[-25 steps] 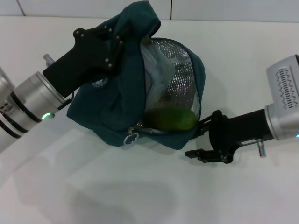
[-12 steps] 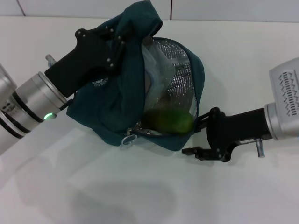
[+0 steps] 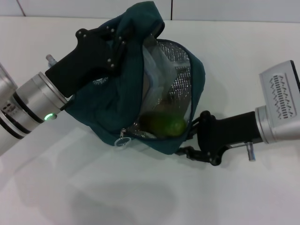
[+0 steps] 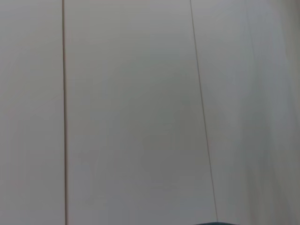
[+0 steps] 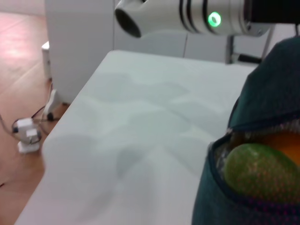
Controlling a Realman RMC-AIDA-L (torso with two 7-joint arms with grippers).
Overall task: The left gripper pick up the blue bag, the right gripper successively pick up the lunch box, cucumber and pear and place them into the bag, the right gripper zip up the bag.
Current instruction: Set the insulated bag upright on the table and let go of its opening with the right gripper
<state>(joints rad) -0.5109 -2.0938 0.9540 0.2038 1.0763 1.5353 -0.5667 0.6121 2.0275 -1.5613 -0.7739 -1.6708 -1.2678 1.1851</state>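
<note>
Zipping comes next, by my reading: head view has the left gripper pinching the blue bag aloft, mouth gaping, ring pull dangling low. The right gripper sits under the bag's edge; its jaws are partly open, closing. Left wrist view: only wall. Right wrist view: cucumber bulges at the opening, possibly fouling the zip, over the bench.

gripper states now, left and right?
Left gripper: shut on the blue bag, holding it up.
Right gripper: at the bag's lower edge; partly open, closing.
</note>
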